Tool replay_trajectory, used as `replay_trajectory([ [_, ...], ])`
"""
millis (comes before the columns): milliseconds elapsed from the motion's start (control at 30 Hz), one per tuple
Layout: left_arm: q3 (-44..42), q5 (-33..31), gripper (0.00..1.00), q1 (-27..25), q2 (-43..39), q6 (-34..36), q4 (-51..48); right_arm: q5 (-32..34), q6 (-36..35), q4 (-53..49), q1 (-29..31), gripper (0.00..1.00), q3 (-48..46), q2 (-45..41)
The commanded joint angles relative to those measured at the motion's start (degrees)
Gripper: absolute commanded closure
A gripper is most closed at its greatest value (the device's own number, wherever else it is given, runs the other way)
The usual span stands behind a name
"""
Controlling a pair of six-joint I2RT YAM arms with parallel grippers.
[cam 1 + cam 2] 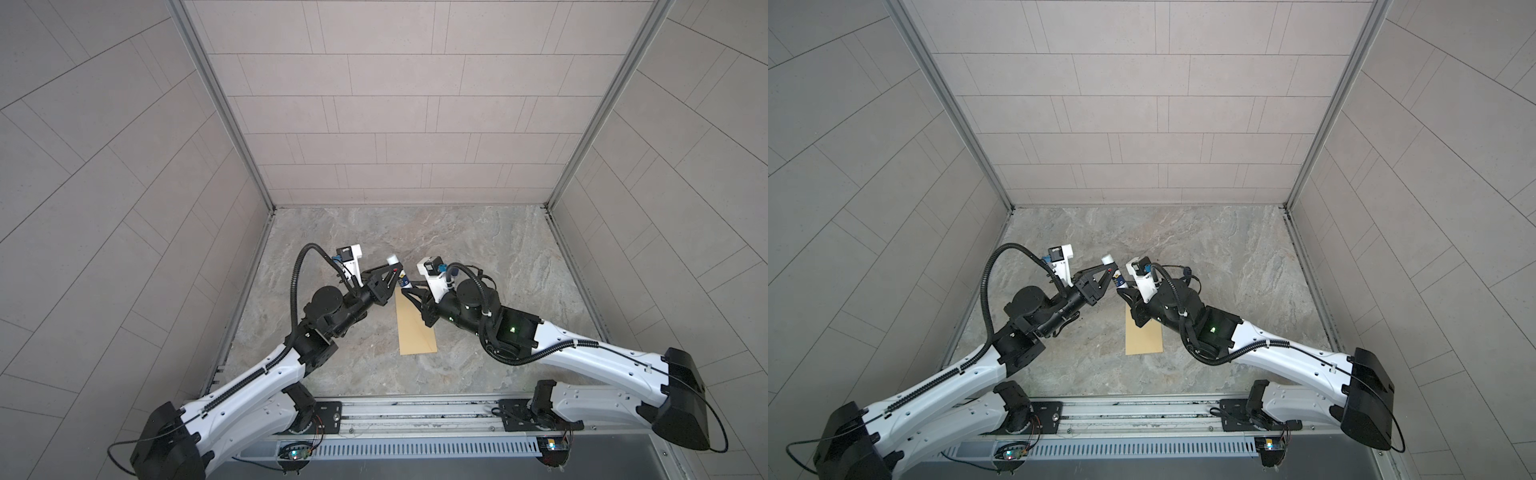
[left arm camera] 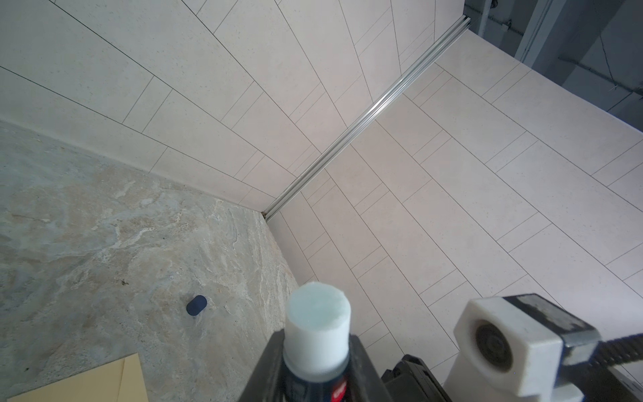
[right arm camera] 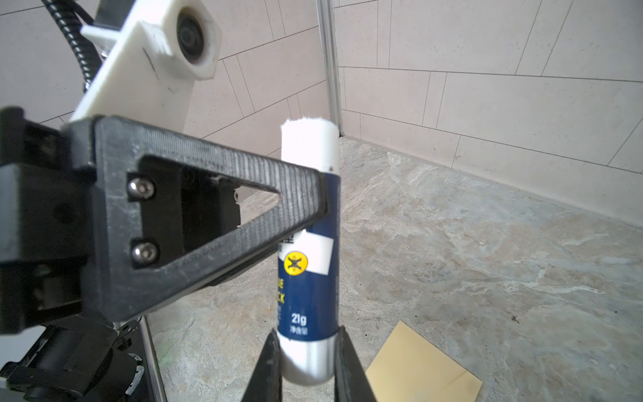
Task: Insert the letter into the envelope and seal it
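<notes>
Both arms reach in from the near edge of the desk [image 1: 478,249], forearms converging, wrists angled inward so the grippers meet almost tip to tip near its middle. Left gripper [image 1: 395,274]: jaws clamped across the upper body of a glue stick [image 3: 308,278]. Right gripper [image 1: 409,289]: set lower, jaws pinching the stick's white base from both sides.

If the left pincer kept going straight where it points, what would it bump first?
The left pincer, shut on the glue stick, would probably hit the right arm's camera mount, close ahead and slightly aside. If it slips past, the wall is next. Depth is unclear.
</notes>
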Motion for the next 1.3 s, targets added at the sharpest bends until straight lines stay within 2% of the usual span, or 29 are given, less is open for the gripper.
replay_trajectory([
  [0,-0.3,0.0,1.00,0.2,0.3,-0.4,2.0,7.3,-1.5,-0.7,2.4,1.00,2.8,0.6],
  [167,-0.4,-0.7,1.00,0.2,0.9,-0.6,1.6,28.8,-10.5,-3.2,11.1,1.00,7.7,4.4],
  [300,-0.5,-1.2,1.00,0.2,1.4,-1.0,1.4,48.0,-24.8,0.5,18.7,1.00,12.2,11.4],
  [400,-0.6,-1.4,1.00,0.1,1.7,-1.2,1.5,58.0,-36.0,8.2,22.1,1.00,13.7,17.4],
  [500,-0.6,-1.5,1.00,0.2,1.7,-1.3,1.4,62.1,-42.9,15.7,23.6,1.00,13.6,21.3],
  [700,-0.6,-1.7,1.00,0.2,1.4,-1.2,1.0,59.8,-39.7,14.0,23.7,1.00,12.7,20.4],
  [767,-0.6,-1.7,1.00,0.2,1.3,-1.0,1.1,57.0,-36.6,11.0,23.1,0.96,12.2,18.7],
  [867,-0.3,-1.5,1.00,0.2,0.7,-0.7,0.8,47.1,-28.6,4.1,20.9,0.82,10.5,14.1],
  [967,0.3,-0.6,1.00,0.5,-0.1,-0.1,-0.3,29.4,-18.3,-0.5,15.4,0.67,6.9,7.6],
  [1000,0.5,-0.4,1.00,0.7,-0.6,0.0,-0.7,21.5,-14.8,-0.9,12.4,0.62,5.1,5.2],
  [1033,0.7,-0.1,1.00,0.9,-0.9,0.3,-1.0,13.1,-11.3,-0.4,9.0,0.55,3.2,2.9],
  [1133,1.0,0.7,1.00,1.0,-1.8,0.7,-1.1,-6.7,-2.9,4.1,0.3,0.34,-2.2,-2.3],
  [1200,1.0,1.1,1.00,1.1,-2.3,0.8,-0.7,-14.6,0.3,6.5,-3.1,0.26,-4.3,-4.3],
  [1267,1.0,1.5,1.00,1.1,-2.3,0.7,-0.1,-21.2,2.6,7.4,-6.1,0.24,-5.0,-4.8],
])
